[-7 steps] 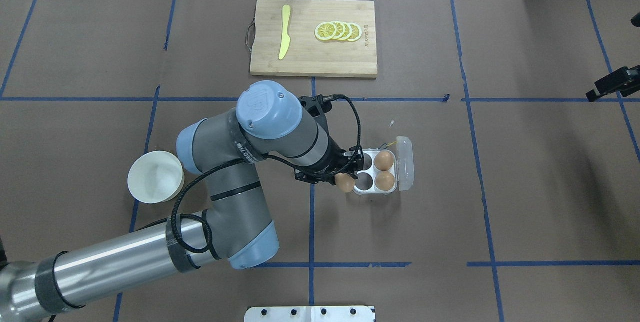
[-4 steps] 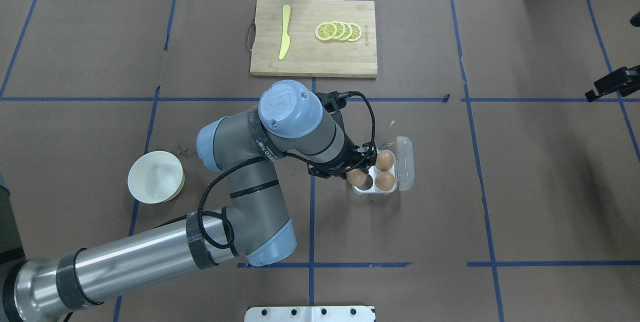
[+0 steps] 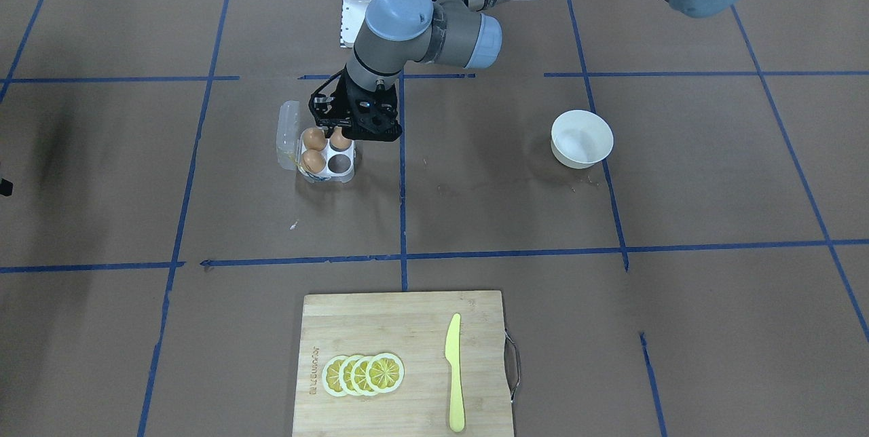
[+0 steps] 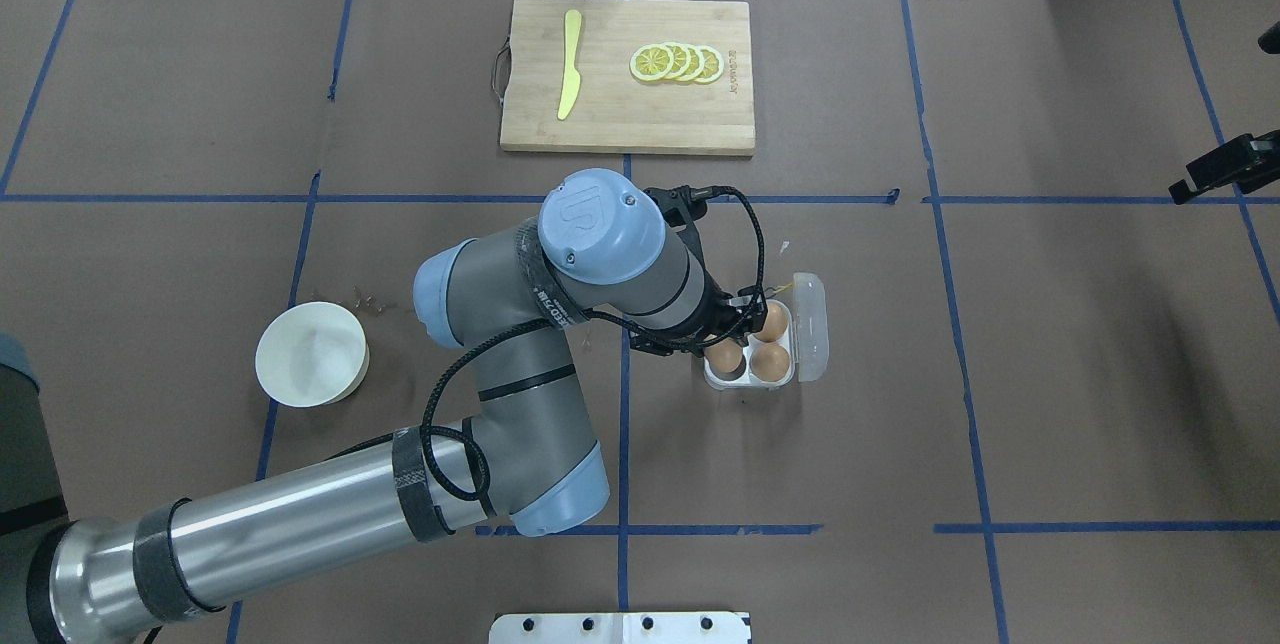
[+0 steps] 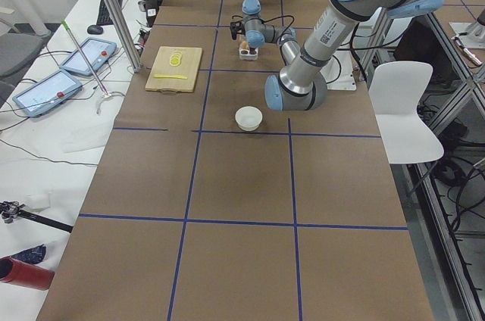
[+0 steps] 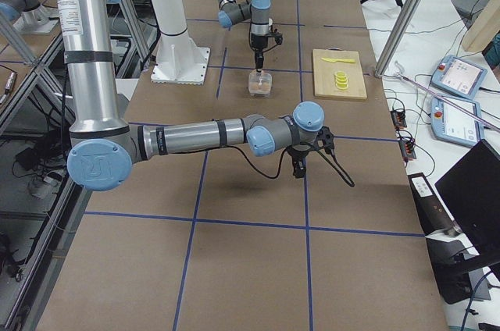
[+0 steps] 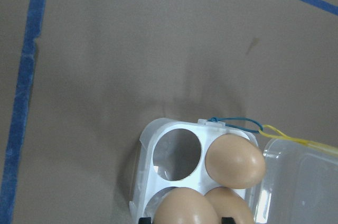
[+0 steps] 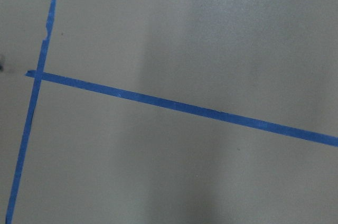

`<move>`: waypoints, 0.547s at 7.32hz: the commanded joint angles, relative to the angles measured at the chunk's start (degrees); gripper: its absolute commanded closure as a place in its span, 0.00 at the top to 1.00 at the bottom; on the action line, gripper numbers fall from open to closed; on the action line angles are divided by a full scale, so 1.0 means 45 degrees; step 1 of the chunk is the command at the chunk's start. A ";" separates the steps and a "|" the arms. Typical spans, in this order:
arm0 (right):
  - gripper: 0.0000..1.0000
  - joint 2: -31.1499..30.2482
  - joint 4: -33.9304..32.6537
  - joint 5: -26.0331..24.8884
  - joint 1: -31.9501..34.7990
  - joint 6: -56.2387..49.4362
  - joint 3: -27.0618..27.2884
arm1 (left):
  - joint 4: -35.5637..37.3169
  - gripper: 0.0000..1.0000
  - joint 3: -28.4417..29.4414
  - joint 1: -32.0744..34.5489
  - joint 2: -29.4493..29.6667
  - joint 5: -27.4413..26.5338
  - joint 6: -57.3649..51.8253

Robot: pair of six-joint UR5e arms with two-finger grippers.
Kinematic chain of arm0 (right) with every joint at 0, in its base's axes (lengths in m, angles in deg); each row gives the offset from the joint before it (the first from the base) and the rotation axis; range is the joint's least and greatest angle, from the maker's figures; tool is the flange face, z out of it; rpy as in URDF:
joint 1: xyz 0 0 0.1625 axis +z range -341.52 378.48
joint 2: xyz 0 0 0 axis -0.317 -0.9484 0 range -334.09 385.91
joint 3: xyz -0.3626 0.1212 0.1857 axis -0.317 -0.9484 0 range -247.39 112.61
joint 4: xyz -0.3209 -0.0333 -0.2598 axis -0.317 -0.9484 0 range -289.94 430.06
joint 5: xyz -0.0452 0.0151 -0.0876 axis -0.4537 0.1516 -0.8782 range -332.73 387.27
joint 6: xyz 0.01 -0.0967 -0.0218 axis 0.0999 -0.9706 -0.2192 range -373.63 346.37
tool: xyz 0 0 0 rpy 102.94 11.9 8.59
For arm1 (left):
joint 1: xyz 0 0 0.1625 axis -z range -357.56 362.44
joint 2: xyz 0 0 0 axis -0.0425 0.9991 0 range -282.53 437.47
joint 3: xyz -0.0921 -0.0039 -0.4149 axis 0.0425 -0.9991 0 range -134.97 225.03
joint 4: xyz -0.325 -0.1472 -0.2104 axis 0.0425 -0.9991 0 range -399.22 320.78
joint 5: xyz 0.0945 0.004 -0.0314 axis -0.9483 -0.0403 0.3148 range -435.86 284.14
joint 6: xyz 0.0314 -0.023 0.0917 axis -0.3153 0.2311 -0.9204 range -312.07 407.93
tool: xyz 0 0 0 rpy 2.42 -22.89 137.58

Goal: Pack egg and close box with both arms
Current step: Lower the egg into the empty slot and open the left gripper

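Observation:
The clear box [image 4: 748, 382] lies open at mid-table, its lid [image 4: 811, 326] folded out to the right. Two orange-brown eggs [image 4: 770, 322] fill its right-hand cells. My left gripper [image 4: 723, 352] is shut on a third egg [image 3: 339, 141] and holds it over the box's left side, above the cell nearer the robot. The other left cell [image 3: 339, 163] is empty. In the left wrist view the held egg [image 7: 185, 207] sits at the bottom edge between the fingers. My right gripper [image 4: 1225, 167] hangs at the table's far right; I cannot tell whether it is open.
A white bowl [image 4: 311, 354] stands left of the left arm. At the back, a wooden cutting board [image 4: 620, 119] carries a yellow knife [image 4: 569, 64] and lemon slices [image 4: 677, 62]. Blue tape lines cross the brown table cover.
The left arm has swung right, carrying the egg from beside the box's left edge to over its left cells. The right gripper has not moved.

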 commanded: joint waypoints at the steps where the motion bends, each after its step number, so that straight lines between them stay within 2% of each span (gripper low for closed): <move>1: 1.00 0.0000 0.0008 0.0000 -0.0001 0.0000 0.0001 | -0.0009 0.00 0.0039 -0.0056 -0.0001 -0.0016 -0.0015; 2: 1.00 0.0000 0.0008 0.0000 -0.0001 0.0000 0.0001 | -0.0009 0.12 0.0039 -0.0057 -0.0001 -0.0016 -0.0015; 3: 1.00 -0.0019 0.0008 0.0000 -0.0001 0.0000 0.0001 | -0.0029 0.35 0.0039 -0.0076 -0.0001 -0.0016 -0.0034; 4: 1.00 -0.0019 0.0008 0.0000 -0.0001 0.0000 0.0001 | -0.0029 0.48 0.0039 -0.0076 -0.0001 -0.0016 -0.0499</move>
